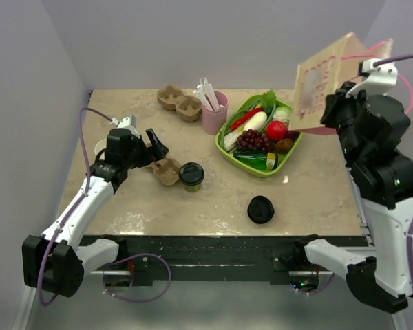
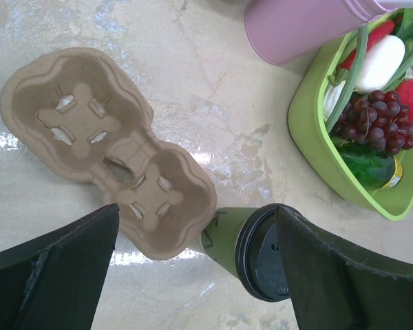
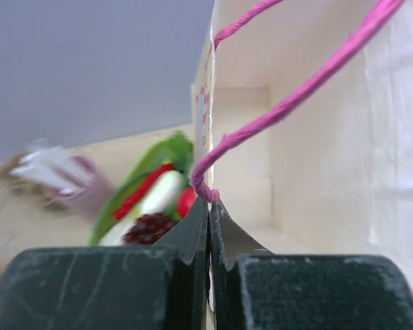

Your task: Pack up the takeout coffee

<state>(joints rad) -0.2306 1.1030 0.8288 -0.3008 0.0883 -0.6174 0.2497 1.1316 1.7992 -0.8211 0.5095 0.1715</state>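
Note:
The takeout coffee (image 1: 191, 176), a small olive-green cup with a black lid, stands on the table beside a brown cardboard cup carrier (image 1: 166, 170). My left gripper (image 1: 151, 148) hovers open just left of the carrier. In the left wrist view, the carrier (image 2: 110, 151) lies between and ahead of the fingers, and the coffee (image 2: 237, 240) stands by the right finger, partly hidden by it. My right gripper (image 1: 330, 110) is raised at the far right. It is shut (image 3: 210, 203) on the rim of the pink-handled paper bag (image 3: 316, 172), where the handle joins. The bag (image 1: 327, 75) hangs tilted off the table.
A loose black lid (image 1: 260, 210) lies near the front edge. A green tray (image 1: 289, 157) of fruit and vegetables sits right of centre. To the left of it stand a pink cup (image 1: 215, 113) holding straws and a second cardboard carrier (image 1: 179, 102).

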